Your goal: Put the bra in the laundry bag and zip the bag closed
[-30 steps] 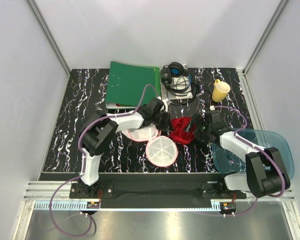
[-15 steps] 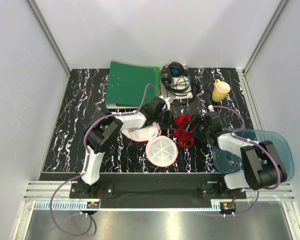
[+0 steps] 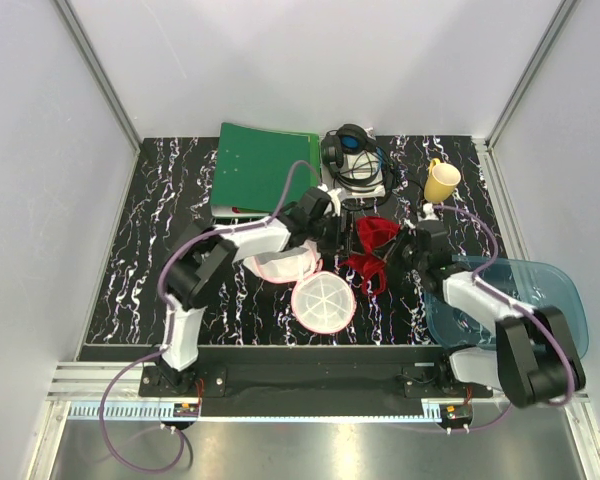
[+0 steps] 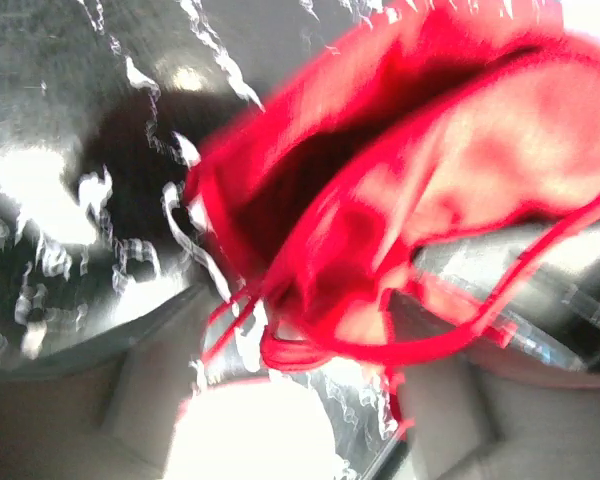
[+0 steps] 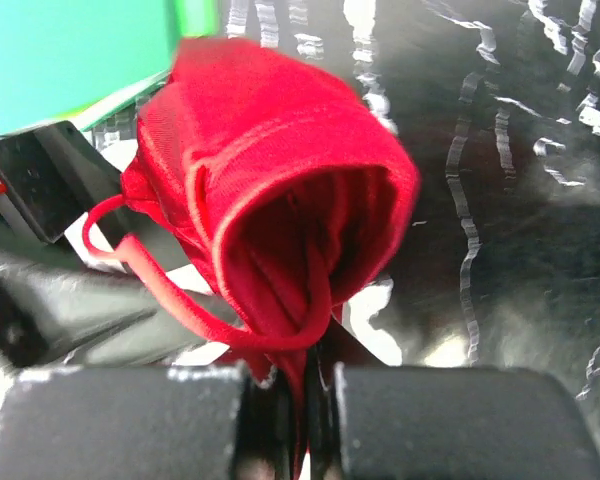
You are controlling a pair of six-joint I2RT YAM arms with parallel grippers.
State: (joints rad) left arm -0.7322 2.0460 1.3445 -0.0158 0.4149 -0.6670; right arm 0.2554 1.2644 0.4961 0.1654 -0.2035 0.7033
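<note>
R gripper [image 5: 290, 405] is clenched on the bra [image 5: 280, 190]; wrist view shows its jaws shut at the bottom w/ a fold of red fabric pinched between them, the cup bulging up & away, a thin strap looping out to the left. L gripper [image 4: 300, 420] is released; its jaws stand wide apart at the lower corners of its own wrist view, v. blurred, w/ the bra hanging across in front & a strap trailing down between them, not pinched as far as the blur lets me see.

From the top cam the bra [image 3: 373, 240] sits mid-table between L gripper [image 3: 332, 232] & R gripper [image 3: 400, 250], bunched up, straps dangling toward the near edge; can't tell if it touches the table [image 3: 155, 250]. It is outside the laundry bag [image 3: 322, 302]; the bag lies just nearer than the bra, round white ribbed face up w/ pink rim, its other half tucked under the L arm.

At the back: green folder [image 3: 265, 165], headphones [image 3: 352, 152] beside it, yellow cup [image 3: 441, 182] further right. Blue tray [image 3: 540, 290] lies at the right under the R arm.
</note>
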